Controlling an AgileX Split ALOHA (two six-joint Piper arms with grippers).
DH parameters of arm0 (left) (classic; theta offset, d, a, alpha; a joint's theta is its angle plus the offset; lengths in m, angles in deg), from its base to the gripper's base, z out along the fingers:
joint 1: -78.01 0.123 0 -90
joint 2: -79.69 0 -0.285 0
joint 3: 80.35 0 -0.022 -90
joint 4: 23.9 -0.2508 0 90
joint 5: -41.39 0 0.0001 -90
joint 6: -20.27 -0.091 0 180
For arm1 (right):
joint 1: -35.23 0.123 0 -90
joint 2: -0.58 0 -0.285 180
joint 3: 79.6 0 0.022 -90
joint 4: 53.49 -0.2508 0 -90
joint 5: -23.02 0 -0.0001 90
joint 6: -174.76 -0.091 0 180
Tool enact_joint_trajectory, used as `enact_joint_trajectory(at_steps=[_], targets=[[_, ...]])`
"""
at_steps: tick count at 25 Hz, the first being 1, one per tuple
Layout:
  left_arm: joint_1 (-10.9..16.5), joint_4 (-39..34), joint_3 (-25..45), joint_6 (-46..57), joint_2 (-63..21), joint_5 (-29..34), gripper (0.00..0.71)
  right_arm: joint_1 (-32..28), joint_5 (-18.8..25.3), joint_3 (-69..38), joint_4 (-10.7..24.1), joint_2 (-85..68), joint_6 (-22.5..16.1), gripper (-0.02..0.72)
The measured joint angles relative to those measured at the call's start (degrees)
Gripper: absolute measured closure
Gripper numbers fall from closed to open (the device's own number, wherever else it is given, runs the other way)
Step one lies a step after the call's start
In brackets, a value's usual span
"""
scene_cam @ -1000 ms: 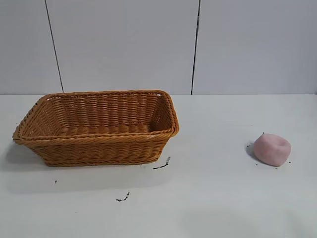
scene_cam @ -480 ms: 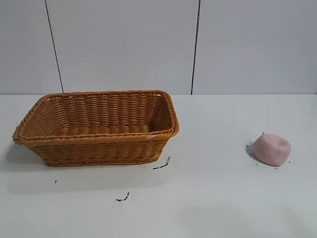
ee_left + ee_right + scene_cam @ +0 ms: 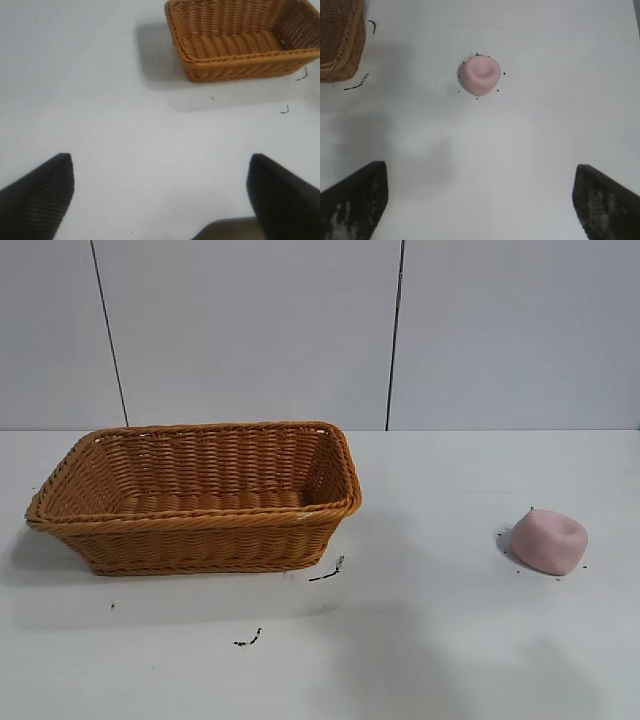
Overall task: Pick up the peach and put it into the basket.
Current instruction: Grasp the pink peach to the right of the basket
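Observation:
The pale pink peach [image 3: 549,541] lies on the white table at the right, its dimple up. The orange-brown wicker basket [image 3: 200,490] stands at the left with nothing in it. Neither arm shows in the exterior view. In the right wrist view my right gripper [image 3: 481,175] hangs open above the table, the peach [image 3: 479,75] lying ahead of its fingertips and apart from them, with a corner of the basket [image 3: 340,40] off to one side. My left gripper [image 3: 161,172] is open over bare table, with the basket [image 3: 240,40] farther off.
Small dark marks [image 3: 326,573] lie on the table in front of the basket, and another dark mark [image 3: 248,640] nearer the front edge. Tiny dark specks ring the peach. A pale panelled wall [image 3: 300,330] stands behind the table.
A soft shadow has spread over the table's front middle, toward the peach. The peach and the basket have not moved.

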Motion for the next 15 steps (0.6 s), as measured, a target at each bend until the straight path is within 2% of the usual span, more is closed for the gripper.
enact_joint_trajectory(at_steps=[8, 15], targets=[[0.0, 0.0, 0.0, 0.0, 0.0, 0.0, 0.018, 0.0, -1.07, 14.88, -0.32, 23.99, 2.68, 0.014], [0.0, 0.0, 0.0, 0.0, 0.0, 0.0, 0.018, 1.84, -4.7, 17.07, -0.93, 35.77, 3.32, 0.014]])
